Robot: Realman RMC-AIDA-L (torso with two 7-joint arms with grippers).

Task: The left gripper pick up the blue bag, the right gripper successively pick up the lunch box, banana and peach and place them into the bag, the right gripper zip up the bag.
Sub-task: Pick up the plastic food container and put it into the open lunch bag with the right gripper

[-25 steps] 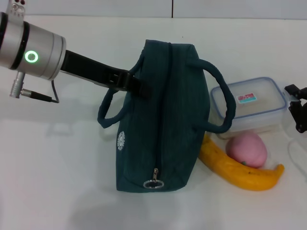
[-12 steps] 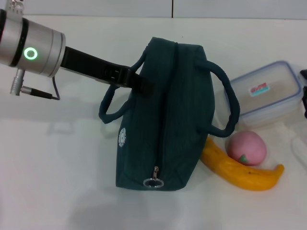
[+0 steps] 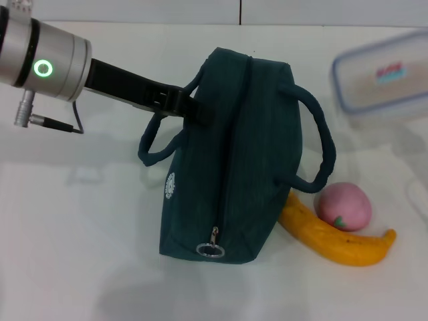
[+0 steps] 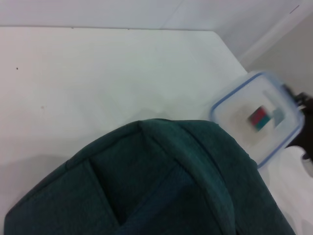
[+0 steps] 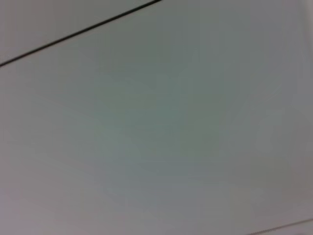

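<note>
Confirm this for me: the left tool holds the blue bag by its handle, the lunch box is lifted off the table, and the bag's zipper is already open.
Not quite. The left tool is at the bag's top cloth, past the handle, as the head view shows. The rest stands: the zipper on the bag is open, and the lunch box is raised.

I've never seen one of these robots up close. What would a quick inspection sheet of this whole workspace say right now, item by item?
Surface: white table, bare around the things.
Bag: dark blue-green bag stands on the table, its zip is open, pull ring at the near end.
Lunch box: lunch box is lifted off the table, beyond the bag on the right.
Banana: banana lies beside the bag.
Peach: peach rests against the banana.
Clutter: nothing seen.
Grippers: left gripper is on the bag's top cloth, past the left handle; right gripper is at the lunch box.
Cables: a thin dark cable hangs from the left arm.
Surroundings: pale wall with a dark seam behind the table.
</note>
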